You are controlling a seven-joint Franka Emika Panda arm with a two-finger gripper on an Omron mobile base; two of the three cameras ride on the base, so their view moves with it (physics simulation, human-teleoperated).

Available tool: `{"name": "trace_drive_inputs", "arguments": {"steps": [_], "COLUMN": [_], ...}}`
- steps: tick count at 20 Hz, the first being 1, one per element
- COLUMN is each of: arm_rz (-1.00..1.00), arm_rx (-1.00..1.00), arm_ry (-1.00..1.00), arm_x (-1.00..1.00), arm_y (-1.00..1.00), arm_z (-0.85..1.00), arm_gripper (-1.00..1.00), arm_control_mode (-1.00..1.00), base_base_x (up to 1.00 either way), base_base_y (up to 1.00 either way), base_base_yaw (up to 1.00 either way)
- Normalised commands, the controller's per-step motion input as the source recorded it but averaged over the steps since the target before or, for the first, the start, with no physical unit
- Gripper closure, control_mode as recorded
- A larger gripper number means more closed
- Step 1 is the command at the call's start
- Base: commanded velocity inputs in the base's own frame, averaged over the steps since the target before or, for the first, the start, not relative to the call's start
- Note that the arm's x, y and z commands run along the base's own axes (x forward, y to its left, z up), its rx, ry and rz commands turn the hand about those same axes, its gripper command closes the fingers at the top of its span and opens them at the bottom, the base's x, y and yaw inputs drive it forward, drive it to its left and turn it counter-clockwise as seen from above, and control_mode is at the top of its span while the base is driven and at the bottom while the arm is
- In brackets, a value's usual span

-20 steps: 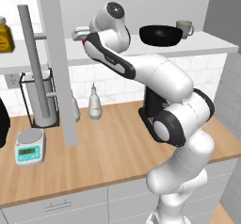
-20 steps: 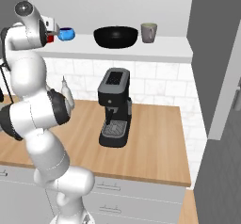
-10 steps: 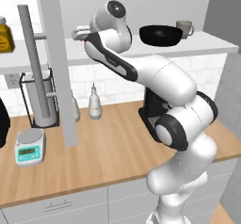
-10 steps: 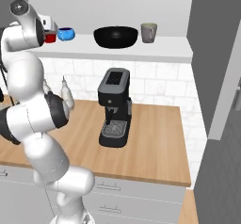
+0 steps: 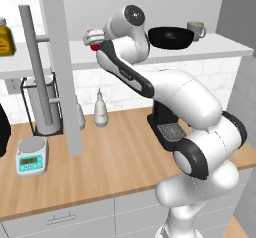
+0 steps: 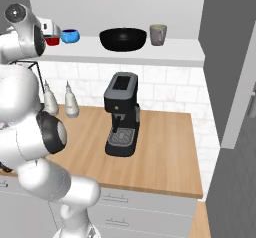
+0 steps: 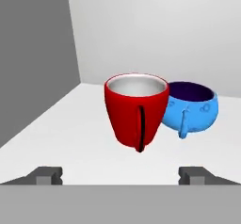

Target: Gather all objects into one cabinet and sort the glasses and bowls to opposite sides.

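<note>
My gripper (image 7: 120, 175), fingers spread wide, faces the glossy red handled cup (image 7: 136, 110); closing carelessly could knock the small bright blue cup (image 7: 190, 108) touching it behind.

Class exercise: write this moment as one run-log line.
hand: open, facing red cup | red cup: upright on cabinet board, beside blue cup | black bowl, grey mug: farther right

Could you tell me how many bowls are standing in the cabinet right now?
1: the black bowl mid-board.
</note>
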Motion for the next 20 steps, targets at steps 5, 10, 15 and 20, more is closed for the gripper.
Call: {"name": "trace_drive_inputs", "arguments": {"steps": [5,10,15,20], "arm_rz": [0.00,0.00,0.00,0.00], "arm_rx": [0.09,0.10,0.07,0.01], "arm_ry": [-0.12,-0.07,-0.03,0.00], "arm_x": [-0.55,-0.54,-0.33,-0.04], "arm_y": [-1.00,-1.00,-0.98,-0.78], "arm_z": [0.10,0.14,0.24,0.06], "arm_gripper": [-1.00,-1.00,-1.00,-1.00], "arm_control_mode": [-1.00,-1.00,-1.00,-1.00], "base_base_x": [0.00,0.00,0.00,0.00], "base_base_y": [0.00,0.00,0.00,0.00], "base_base_yaw": [0.00,0.00,0.00,0.00]}}
